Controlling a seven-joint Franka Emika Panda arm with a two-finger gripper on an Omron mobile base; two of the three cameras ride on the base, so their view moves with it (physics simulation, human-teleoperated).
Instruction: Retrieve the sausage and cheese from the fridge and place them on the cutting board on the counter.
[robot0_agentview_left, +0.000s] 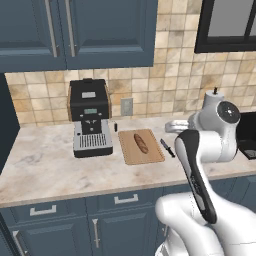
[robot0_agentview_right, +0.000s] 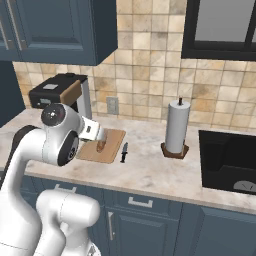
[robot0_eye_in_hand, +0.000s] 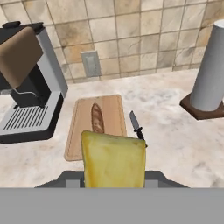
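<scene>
Pale yellow cheese (robot0_eye_in_hand: 113, 159), a blocky wedge, is sitting clamped in the hand (robot0_eye_in_hand: 113, 183) above the beige marbled tabletop (robot0_eye_in_hand: 175, 144). Beyond, the reddish-brown sausage (robot0_eye_in_hand: 97, 118) is lying lengthwise on the flat wooden cutting board (robot0_eye_in_hand: 78, 131), beside a black-handled knife (robot0_eye_in_hand: 137, 124).

Reddish-brown sausage (robot0_agentview_left: 141, 143) lying lengthwise on light wooden cutting board (robot0_agentview_left: 131, 152), flat on beige marbled desk (robot0_agentview_left: 45, 165). Pale yellow cheese (robot0_eye_in_hand: 113, 160) block held between tool (robot0_eye_in_hand: 113, 181) tips, above desk's near edge.
</scene>
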